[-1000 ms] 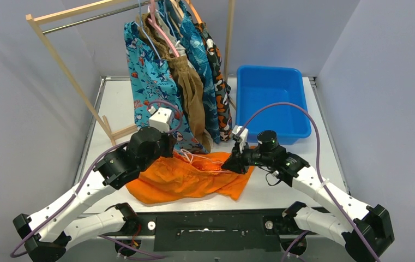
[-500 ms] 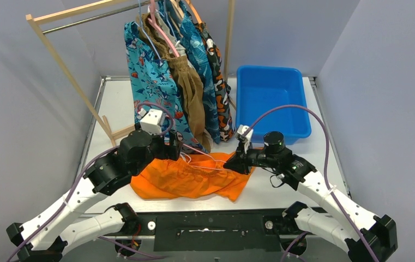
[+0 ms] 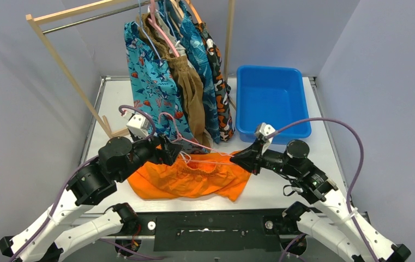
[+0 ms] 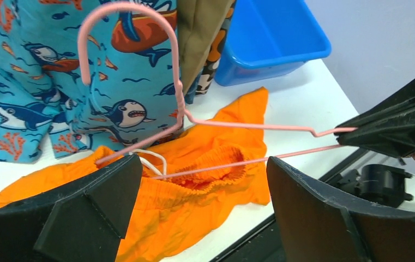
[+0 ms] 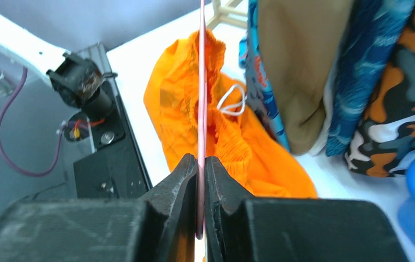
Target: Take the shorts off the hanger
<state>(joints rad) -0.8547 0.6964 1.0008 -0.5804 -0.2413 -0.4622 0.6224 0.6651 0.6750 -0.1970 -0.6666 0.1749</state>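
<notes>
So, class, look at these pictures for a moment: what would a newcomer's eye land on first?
Most likely the bright orange shorts, lying crumpled on the white table between the two arms. Just above them a thin pink hanger, pinched at one end by the right gripper, stretches toward the open left gripper. Behind, a row of patterned shorts hangs beside a blue bin.

Arm bodies, both sides.
Left arm (image 3: 58, 210) and right arm (image 3: 338, 204): white link shells, round black joint housings, looping purple cables (image 3: 361, 161), white camera block (image 3: 138, 124) per wrist, black wedge-shaped pincer fingers (image 4: 85, 213).
</notes>
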